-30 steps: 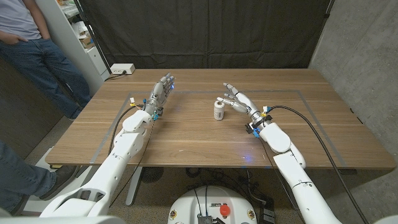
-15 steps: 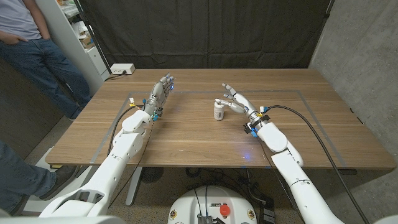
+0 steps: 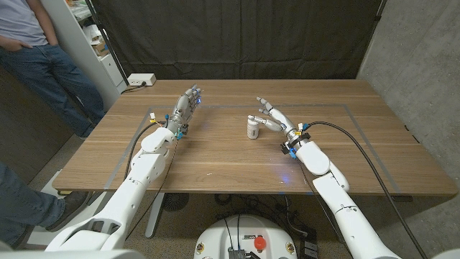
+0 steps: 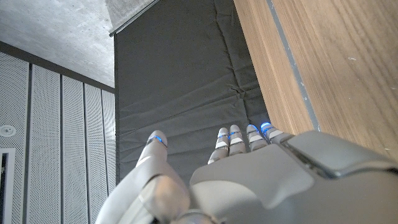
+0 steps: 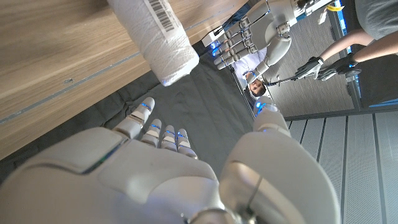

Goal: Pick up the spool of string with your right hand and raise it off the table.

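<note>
A small white spool of string point(image 3: 253, 128) stands upright on the wooden table point(image 3: 230, 162) a little right of centre. My right hand point(image 3: 273, 116) is just to its right, fingers spread, with nothing held; the thumb reaches toward the spool's top. Whether it touches the spool is unclear. In the right wrist view the spool point(image 5: 154, 36) shows its barcode label, close in front of my right hand point(image 5: 174, 174). My left hand point(image 3: 186, 106) stands open on the table's left half, fingers straight, far from the spool; the left hand point(image 4: 249, 174) holds nothing.
A white power strip point(image 3: 141, 80) lies at the table's far left corner. A person in jeans point(image 3: 43, 65) stands beyond the left edge, near a shelf. A dark curtain hangs behind the table. Thin tape lines mark a rectangle on the tabletop.
My right arm has crept slightly toward the spool; the hand stays spread beside it. The spool and my left hand have not moved.
</note>
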Robot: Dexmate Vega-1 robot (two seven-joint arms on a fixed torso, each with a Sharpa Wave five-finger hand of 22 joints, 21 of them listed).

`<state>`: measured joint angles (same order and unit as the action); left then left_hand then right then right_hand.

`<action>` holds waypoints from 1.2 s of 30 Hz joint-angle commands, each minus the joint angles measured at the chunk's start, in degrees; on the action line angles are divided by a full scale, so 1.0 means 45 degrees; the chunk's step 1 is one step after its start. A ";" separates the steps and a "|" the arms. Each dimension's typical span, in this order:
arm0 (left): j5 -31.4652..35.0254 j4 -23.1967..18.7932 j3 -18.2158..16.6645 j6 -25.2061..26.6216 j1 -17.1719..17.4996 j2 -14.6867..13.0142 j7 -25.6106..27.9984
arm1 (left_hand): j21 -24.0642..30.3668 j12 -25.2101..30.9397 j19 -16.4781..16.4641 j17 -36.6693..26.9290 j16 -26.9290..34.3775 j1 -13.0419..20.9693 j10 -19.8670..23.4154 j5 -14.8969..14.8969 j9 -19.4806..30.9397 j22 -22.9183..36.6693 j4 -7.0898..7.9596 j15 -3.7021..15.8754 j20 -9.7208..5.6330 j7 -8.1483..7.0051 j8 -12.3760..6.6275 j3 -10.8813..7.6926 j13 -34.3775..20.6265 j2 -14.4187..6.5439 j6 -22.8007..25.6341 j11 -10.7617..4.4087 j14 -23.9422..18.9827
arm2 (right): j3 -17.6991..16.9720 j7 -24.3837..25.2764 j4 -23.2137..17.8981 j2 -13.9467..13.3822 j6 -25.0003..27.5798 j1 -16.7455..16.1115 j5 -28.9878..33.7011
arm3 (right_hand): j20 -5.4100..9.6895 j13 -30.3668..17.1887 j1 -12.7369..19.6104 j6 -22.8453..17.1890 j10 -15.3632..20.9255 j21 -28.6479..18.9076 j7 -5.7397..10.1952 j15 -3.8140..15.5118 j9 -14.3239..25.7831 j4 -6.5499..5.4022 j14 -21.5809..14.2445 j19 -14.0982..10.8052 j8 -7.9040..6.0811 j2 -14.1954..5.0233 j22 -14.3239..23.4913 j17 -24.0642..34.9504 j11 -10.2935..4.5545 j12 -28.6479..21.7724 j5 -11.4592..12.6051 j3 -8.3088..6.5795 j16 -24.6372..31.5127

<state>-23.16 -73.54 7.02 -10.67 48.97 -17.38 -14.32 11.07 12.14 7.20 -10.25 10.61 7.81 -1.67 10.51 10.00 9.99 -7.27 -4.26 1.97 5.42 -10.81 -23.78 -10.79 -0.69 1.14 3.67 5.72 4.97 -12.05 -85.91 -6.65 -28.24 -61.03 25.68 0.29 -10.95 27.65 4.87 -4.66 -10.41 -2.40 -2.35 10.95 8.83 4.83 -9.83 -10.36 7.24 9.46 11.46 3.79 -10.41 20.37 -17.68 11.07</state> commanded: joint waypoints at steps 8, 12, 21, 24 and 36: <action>0.0025 0.0455 0.0060 -0.0072 -0.0301 0.0075 -0.0057 | 0.0029 -0.0009 0.0010 -0.0048 0.0045 0.0015 0.0066 0.0004 0.0044 0.0059 -0.0016 -0.0098 0.0101 0.0039 -0.0014 0.0072 -0.0059 -0.0123 0.0134 0.0043 -0.0011 | 0.0235 0.0620 0.0534 0.0005 0.0077 0.0237 0.0381 | -0.0038 0.0001 0.0198 0.0354 -0.0289 -0.0004 -0.0032 -0.0056 0.0033 -0.0016 0.0239 0.0118 0.0033 0.0125 0.0052 0.0029 0.0026 0.0011 0.0204 0.0104 -0.0038; 0.0015 0.0524 0.0077 -0.0053 -0.0353 0.0073 -0.0110 | 0.0030 -0.0003 0.0011 -0.0048 0.0045 0.0014 0.0082 0.0004 0.0044 0.0060 -0.0016 -0.0099 0.0103 0.0051 -0.0014 0.0075 -0.0059 -0.0124 0.0143 0.0071 -0.0012 | 0.0272 0.0703 0.0613 0.0043 0.0094 0.0242 0.0379 | -0.0045 0.0000 0.0234 0.0428 -0.0338 -0.0009 -0.0032 -0.0066 0.0035 -0.0013 0.0258 0.0127 0.0034 0.0142 0.0052 0.0028 0.0042 0.0010 0.0241 0.0121 -0.0034; -0.0004 0.0423 0.0026 -0.0029 -0.0264 0.0058 -0.0044 | 0.0030 -0.0014 0.0020 -0.0049 0.0043 0.0013 0.0061 0.0005 0.0044 0.0060 -0.0017 -0.0092 0.0108 0.0055 -0.0015 0.0081 -0.0060 -0.0126 0.0163 0.0061 -0.0008 | 0.0387 0.0821 0.0790 0.0024 0.0048 0.0325 0.0461 | -0.0055 -0.0001 0.0347 0.0845 -0.0440 -0.0036 -0.0109 -0.0087 0.0041 -0.0002 0.0267 0.0114 0.0097 0.0188 0.0051 0.0024 0.0059 -0.0007 0.0346 0.0173 -0.0008; 0.0038 0.0322 0.0032 0.0044 -0.0223 0.0008 -0.0011 | 0.0030 -0.0017 0.0021 -0.0049 0.0045 0.0012 0.0053 0.0005 0.0044 0.0060 -0.0018 -0.0087 0.0113 0.0051 -0.0018 0.0083 -0.0060 -0.0126 0.0175 0.0053 -0.0013 | 0.0406 0.0904 0.0847 0.0048 0.0033 0.0339 0.0481 | -0.0058 -0.0002 0.0393 0.0988 -0.0558 -0.0047 -0.0186 -0.0110 0.0043 0.0000 0.0283 0.0104 0.0102 0.0204 0.0051 0.0022 0.0102 0.0015 0.0390 0.0196 -0.0004; 0.0060 0.0204 0.0056 0.0175 -0.0202 -0.0051 -0.0040 | 0.0036 -0.0014 0.0016 -0.0050 0.0047 0.0010 0.0064 0.0004 0.0045 0.0060 -0.0018 -0.0093 0.0143 0.0062 -0.0014 0.0091 -0.0060 -0.0128 0.0188 0.0044 -0.0019 | 0.0548 0.1045 0.0984 0.0030 0.0116 0.0340 0.0658 | -0.0169 -0.0003 0.0530 0.1323 -0.0789 -0.0066 -0.0230 -0.0308 0.0049 -0.0007 0.0356 0.0094 0.0072 0.0234 0.0051 0.0021 0.0318 0.0011 0.0522 0.0270 0.0003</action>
<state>-23.03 -71.60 7.25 -10.63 47.71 -17.13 -14.47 11.07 12.14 6.89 -10.25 10.61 7.81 -1.46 10.51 10.00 9.99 -7.52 -4.26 2.28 5.42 -10.81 -23.53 -10.79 -0.69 1.75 3.88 5.72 6.94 -8.63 -82.18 -6.54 -27.89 -59.58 27.61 -0.10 -10.95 29.38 9.43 -7.81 -10.41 -3.28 -3.27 11.07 8.84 6.15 -9.46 -9.96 8.35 9.46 11.47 5.12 -10.41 22.30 -16.76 11.07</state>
